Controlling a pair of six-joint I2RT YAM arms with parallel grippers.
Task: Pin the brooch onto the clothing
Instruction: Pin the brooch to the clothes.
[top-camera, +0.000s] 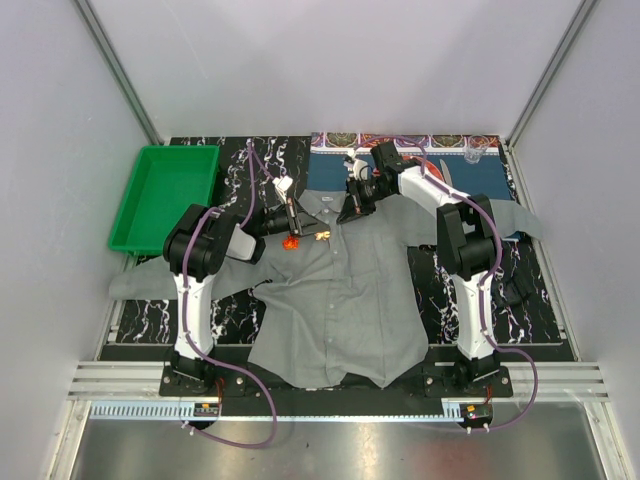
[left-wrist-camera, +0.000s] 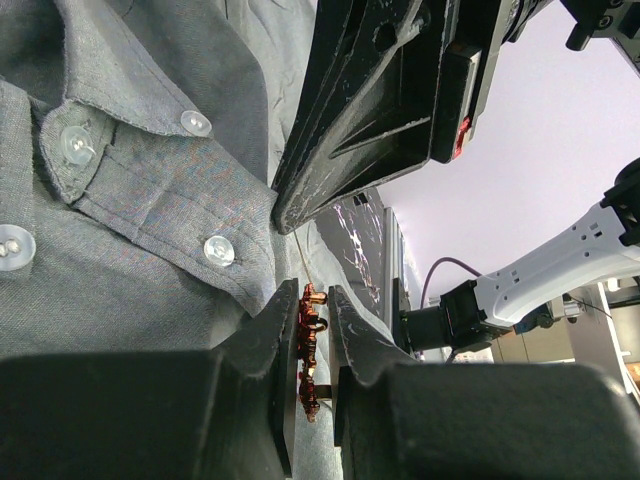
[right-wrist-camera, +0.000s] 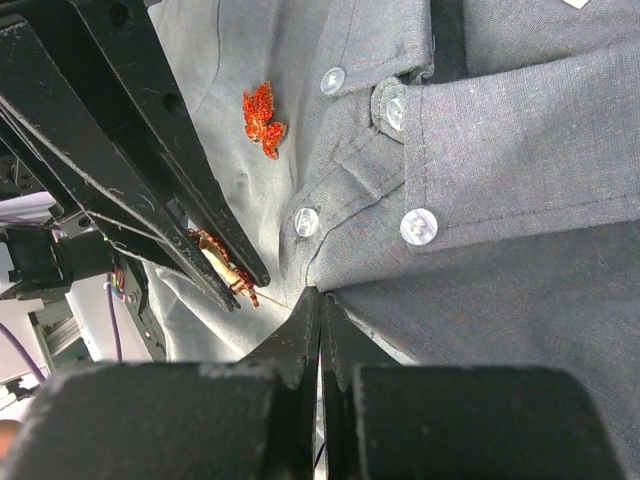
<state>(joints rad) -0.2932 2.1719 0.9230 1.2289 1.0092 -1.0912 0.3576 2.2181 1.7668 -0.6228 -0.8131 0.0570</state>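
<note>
A black marbled tabletop bears a spread grey shirt. At lower centre, the left gripper pinches a coppery brooch edge-on. Its thin pin points up the frame to the right gripper, whose fingers are pressed together beside the shirt's buttoned placket.

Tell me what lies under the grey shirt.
A black marbled mat shows around the edges of the grey shirt, and a blue placemat at its collar. Whatever lies beneath its middle is covered.

Gry shirt, red-org brooch
</note>
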